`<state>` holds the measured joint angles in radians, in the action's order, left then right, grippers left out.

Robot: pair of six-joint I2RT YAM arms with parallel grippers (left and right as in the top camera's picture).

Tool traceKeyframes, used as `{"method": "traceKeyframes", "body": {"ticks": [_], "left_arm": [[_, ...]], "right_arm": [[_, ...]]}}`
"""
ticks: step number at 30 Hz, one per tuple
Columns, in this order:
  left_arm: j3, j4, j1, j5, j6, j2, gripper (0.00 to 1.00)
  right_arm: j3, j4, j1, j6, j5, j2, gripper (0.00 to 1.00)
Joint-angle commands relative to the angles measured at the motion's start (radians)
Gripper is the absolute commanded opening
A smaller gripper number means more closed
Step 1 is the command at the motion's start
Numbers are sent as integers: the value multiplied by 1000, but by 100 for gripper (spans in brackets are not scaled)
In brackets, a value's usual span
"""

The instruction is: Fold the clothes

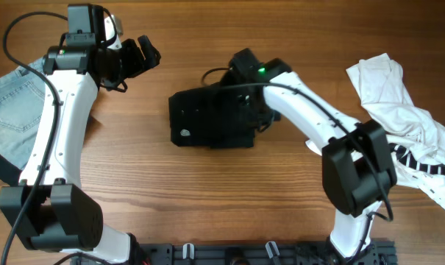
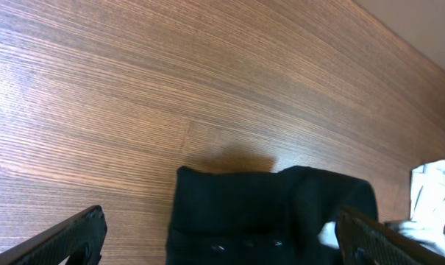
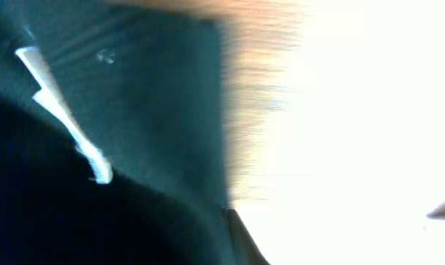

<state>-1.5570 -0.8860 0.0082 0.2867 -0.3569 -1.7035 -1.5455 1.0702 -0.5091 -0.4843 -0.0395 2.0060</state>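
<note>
Black garment (image 1: 207,118) laid mid-worktop (image 1: 207,199), bunched into rough rectangle. Right hand (image 1: 253,107) set low at its right edge; wrist view blurred, so grip cannot be told. Left hand (image 1: 143,53) raised clear at upper left, fingers spread, empty. Fold of this garment judged in hand. Next: edge to be carried over, then flattened. Jeans (image 1: 9,103) already folded; white clothes (image 1: 406,118) not yet folded.
</note>
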Motion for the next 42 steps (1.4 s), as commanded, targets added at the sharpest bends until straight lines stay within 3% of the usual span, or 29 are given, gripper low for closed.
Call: {"method": "traceKeyframes", "body": {"ticks": [1, 4, 6, 9, 16, 18, 20, 26, 28, 32, 35, 39, 42], "left_arm": [[20, 2, -21, 12, 13, -16, 100], [45, 23, -54, 12, 42, -52, 100], [61, 61, -91, 13, 45, -95, 100], [61, 123, -165, 12, 94, -165, 100], [61, 222, -275, 0, 148, -296, 100], [61, 232, -282, 1, 147, -340, 100], [61, 213, -283, 1, 140, -375, 95], [61, -83, -288, 9, 141, -429, 73], [61, -204, -296, 13, 141, -429, 73], [61, -305, -299, 5, 141, -415, 76], [59, -280, -281, -28, 107, -375, 82], [59, -104, -242, -24, 79, -293, 89], [59, 32, -241, 1, 80, -253, 94]], "right_arm": [[-4, 55, 63, -117, -125, 4, 16], [-3, 132, 82, -98, -117, 4, 21], [1, 167, 80, -26, -67, 4, 49], [3, 189, 80, 39, -18, 4, 59], [3, 251, 151, -146, -200, -10, 61], [3, 229, 195, -121, -177, -21, 63], [3, 196, 219, 19, -111, -24, 64], [0, 51, 256, 101, -131, -24, 72], [-21, 24, 278, 119, -133, -24, 72], [-109, 97, 305, 115, -95, -69, 72], [-118, 111, 306, 118, -39, -147, 73], [-116, 148, 303, 196, 114, -189, 75], [-91, 185, 304, 151, 50, -183, 77]]}}
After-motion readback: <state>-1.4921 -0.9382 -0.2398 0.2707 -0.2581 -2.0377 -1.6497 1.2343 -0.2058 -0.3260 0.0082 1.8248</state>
